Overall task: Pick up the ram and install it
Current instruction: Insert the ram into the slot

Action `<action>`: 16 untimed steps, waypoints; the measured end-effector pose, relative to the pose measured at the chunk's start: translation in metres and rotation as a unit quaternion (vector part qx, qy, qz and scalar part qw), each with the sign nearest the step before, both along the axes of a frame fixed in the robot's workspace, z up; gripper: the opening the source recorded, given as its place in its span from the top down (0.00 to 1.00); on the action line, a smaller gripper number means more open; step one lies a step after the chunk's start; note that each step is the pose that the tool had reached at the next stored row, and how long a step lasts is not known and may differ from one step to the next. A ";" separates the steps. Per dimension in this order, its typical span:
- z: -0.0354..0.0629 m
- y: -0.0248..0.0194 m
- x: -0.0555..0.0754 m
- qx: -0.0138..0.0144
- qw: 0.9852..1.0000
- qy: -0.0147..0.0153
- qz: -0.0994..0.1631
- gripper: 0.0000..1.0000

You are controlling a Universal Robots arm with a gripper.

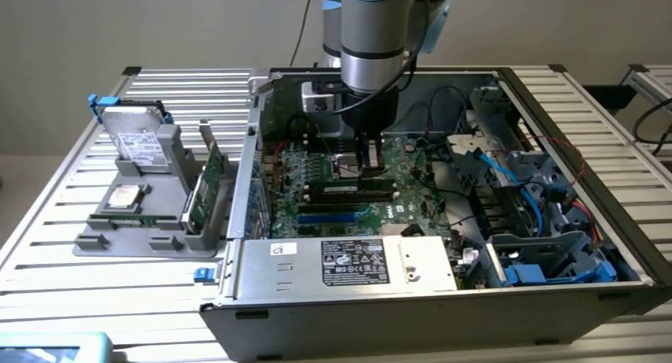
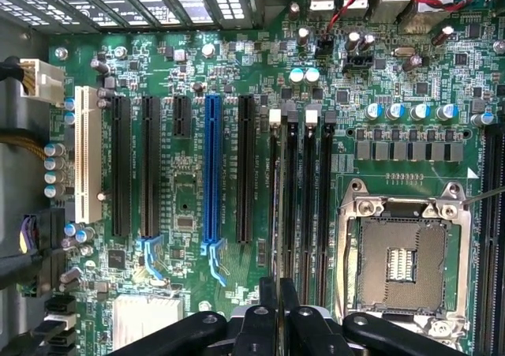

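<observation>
My gripper [image 1: 367,166] reaches down inside the open computer case [image 1: 588,300], just above the motherboard [image 1: 289,213]. In the wrist view the two black fingers [image 2: 267,305] are shut on the ram [image 2: 278,214]. The ram is seen edge-on as a thin dark strip running away from the gripper [image 2: 278,294]. It lines up over the black memory slots [image 2: 300,206] with white latches, next to the CPU socket [image 2: 402,253]. Whether its edge touches a slot cannot be told.
On the exterior view's left, a grey holder [image 1: 142,221] carries a silver hard drive [image 1: 137,142] and a green expansion card [image 1: 213,178]. The power supply [image 1: 347,262] sits at the case front. Cables [image 1: 493,170] and drive bays [image 1: 546,253] crowd the right. A blue slot [image 2: 211,166] lies beside black ones.
</observation>
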State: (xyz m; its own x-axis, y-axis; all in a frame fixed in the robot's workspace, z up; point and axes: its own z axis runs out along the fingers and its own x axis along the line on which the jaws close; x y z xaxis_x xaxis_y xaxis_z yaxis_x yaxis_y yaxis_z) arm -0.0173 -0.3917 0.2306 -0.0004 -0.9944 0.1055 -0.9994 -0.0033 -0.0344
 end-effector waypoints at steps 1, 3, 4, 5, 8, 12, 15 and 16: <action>-0.0001 0.0000 0.000 0.000 1.000 0.000 0.000 0.87; -0.0003 -0.0005 0.000 0.000 1.000 0.000 0.000 0.87; -0.0003 -0.0005 0.000 0.000 1.000 0.000 0.000 0.87; -0.0002 -0.0005 0.000 0.000 1.000 0.000 0.000 0.87; -0.0002 -0.0010 0.000 0.000 1.000 0.000 0.000 0.87; -0.0003 -0.0011 0.000 0.000 1.000 0.000 0.000 0.87; -0.0006 -0.0011 0.000 0.000 1.000 0.000 0.000 0.87; -0.0007 -0.0011 0.000 0.000 1.000 0.000 0.000 0.87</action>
